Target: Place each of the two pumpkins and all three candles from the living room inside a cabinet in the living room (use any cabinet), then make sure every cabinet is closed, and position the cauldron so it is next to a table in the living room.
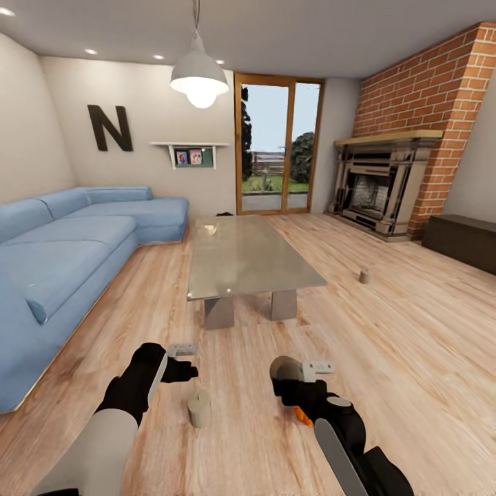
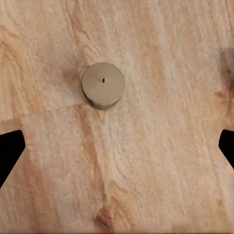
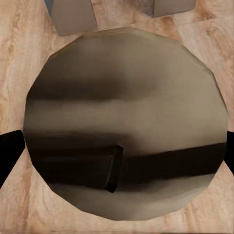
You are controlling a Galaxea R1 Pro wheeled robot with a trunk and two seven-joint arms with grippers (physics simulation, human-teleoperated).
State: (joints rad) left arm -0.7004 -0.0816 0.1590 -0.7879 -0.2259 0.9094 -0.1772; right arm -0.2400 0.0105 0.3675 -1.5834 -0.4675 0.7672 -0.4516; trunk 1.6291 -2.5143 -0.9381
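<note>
A beige candle stands upright on the plank floor just below and to the right of my left gripper, which hovers open above it. My right gripper is shut on a second candle, whose top and wick face the wrist camera. A third candle stands on the floor right of the glass coffee table. A dark-brown cabinet sits low at the right wall, its front shut. An orange patch peeks out under my right wrist; I cannot tell what it is.
The blue corner sofa fills the left side. A brick column with a fireplace stands at the back right, glass doors at the back. A small dark shape lies beyond the table's far end.
</note>
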